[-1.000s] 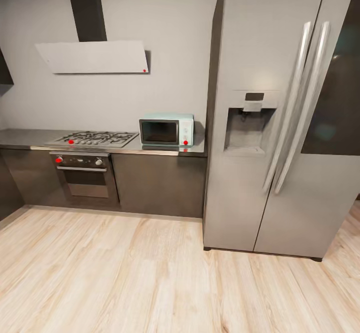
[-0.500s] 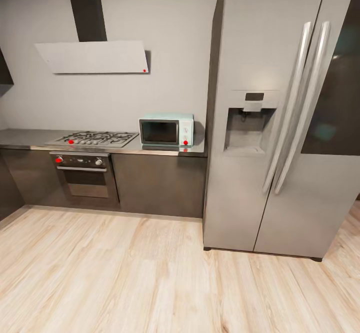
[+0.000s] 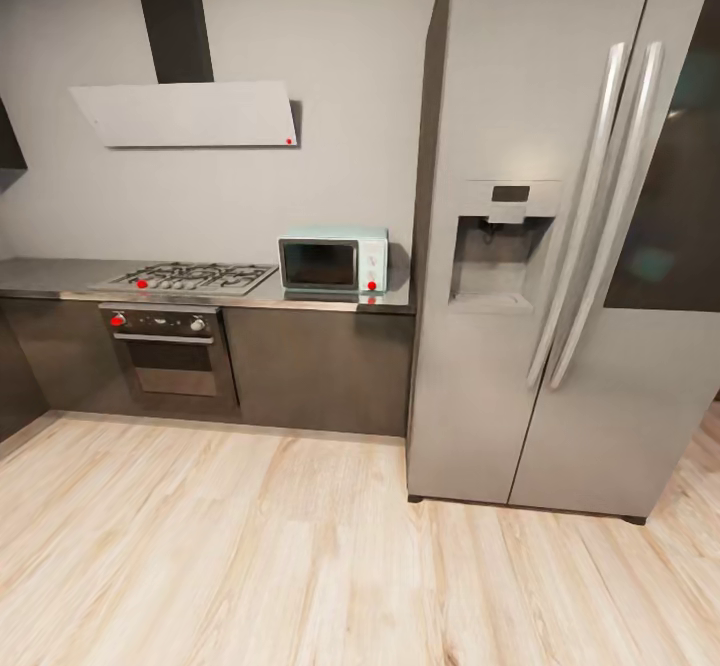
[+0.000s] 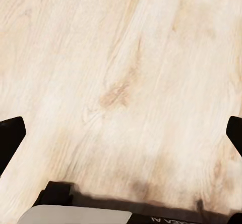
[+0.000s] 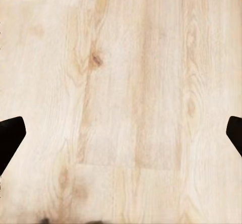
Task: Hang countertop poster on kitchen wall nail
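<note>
Fingers spread wide over floor

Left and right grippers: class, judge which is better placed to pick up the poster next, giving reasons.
Neither yet. The left gripper and the right gripper both hang open over the wood floor, holding nothing, and the head view faces the hob and fridge.

The floor was pale blond wood planking with tan grain and knots. The cabinets were dark brown-grey under a dark grey worktop. The microwave was pale teal with a red dot. The fridge was brushed silver-grey, the wall light grey, the hood white beneath a black chimney.
</note>
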Controlling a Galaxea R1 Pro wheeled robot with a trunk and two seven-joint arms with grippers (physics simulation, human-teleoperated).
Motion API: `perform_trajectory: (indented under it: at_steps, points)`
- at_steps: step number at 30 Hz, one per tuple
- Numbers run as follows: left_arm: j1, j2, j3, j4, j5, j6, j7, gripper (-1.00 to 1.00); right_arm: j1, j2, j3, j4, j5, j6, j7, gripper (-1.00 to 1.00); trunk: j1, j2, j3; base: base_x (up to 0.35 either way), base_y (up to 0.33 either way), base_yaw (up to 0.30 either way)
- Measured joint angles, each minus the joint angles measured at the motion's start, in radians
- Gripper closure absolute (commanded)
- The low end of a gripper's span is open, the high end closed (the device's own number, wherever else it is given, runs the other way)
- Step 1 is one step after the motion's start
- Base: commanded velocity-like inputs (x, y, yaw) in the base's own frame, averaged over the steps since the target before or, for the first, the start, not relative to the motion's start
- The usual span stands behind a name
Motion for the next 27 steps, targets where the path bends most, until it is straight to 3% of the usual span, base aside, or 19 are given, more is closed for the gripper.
perform_trajectory:
  at_steps: [6,27]
  points:
    - [0.000,0.000,0.000,0.003,0.000,0.000,0.001,-1.00,0.000,0.001,0.001,0.000,0.000,-0.001,-0.001,-1.00,0.000,0.000,0.000,0.067,0.028,0.148]
    - [0.000,0.000,0.001,0.027,0.000,0.000,0.003,-1.00,0.000,0.001,0.001,-0.001,0.002,-0.003,-0.003,-1.00,0.000,0.000,0.000,0.003,0.001,0.272]
